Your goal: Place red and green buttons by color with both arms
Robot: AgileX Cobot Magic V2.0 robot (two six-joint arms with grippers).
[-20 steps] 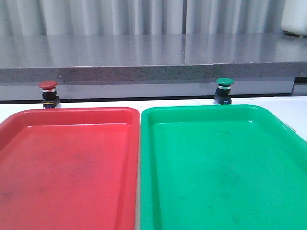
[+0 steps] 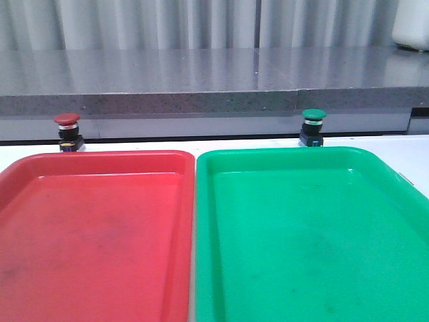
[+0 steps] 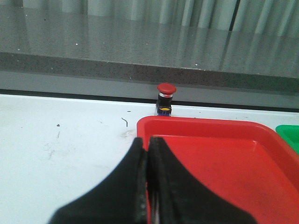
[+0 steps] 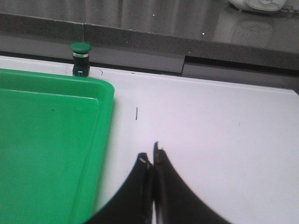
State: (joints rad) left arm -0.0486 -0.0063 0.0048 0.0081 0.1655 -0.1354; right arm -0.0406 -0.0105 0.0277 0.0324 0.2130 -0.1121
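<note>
Looking forward over the table, neither arm shows. The red button stands upright on the white table just past the far rim of the red tray, and the green button stands the same way just past the far rim of the green tray. Each sits behind the tray of its own colour, so I'd judge the sorting has yet to start. A grey ledge runs close behind both buttons, which may crowd a reach from above.

From the left wrist, the left gripper has its fingers pressed together, holding nothing. The red button stands well ahead of the fingertips, with the tray's far left corner lying between; the fingers would have to pass over that rim.

From the right wrist, the right gripper is likewise closed and empty, over bare table. The green button stands well ahead and off to one side of the fingertips, behind the green tray's corner. A small dark mark lies ahead of the tips.
</note>
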